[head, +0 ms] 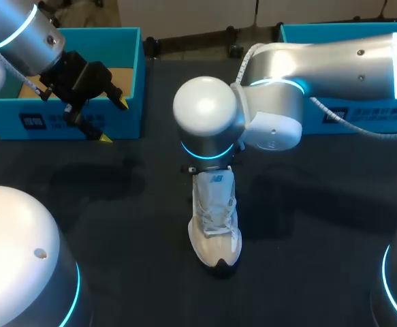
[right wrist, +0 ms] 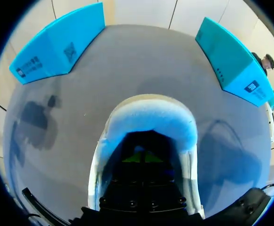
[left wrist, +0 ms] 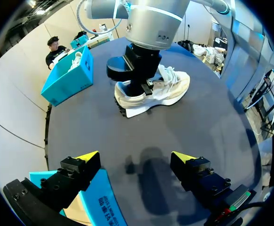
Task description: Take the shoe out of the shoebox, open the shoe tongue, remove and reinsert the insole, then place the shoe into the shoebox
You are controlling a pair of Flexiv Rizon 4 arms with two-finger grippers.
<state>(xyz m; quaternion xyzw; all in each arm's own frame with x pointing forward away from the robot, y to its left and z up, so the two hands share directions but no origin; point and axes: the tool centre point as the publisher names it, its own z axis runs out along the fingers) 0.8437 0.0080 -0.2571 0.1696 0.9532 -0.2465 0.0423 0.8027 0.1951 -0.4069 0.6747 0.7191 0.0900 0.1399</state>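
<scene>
The shoe (head: 215, 218) is out of the box (head: 7, 119) and stands mid-table. Our right gripper (right wrist: 144, 157) is inside its collar; whether it grips anything, we cannot tell. Our left gripper (left wrist: 136, 156) hangs wide open, empty. We judge the insole work and reboxing are left.

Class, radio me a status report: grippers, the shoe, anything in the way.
Left gripper open, above front wall of left shoebox. Right gripper down inside shoe. Shoe upright on table, out of box. Nothing blocking.
</scene>
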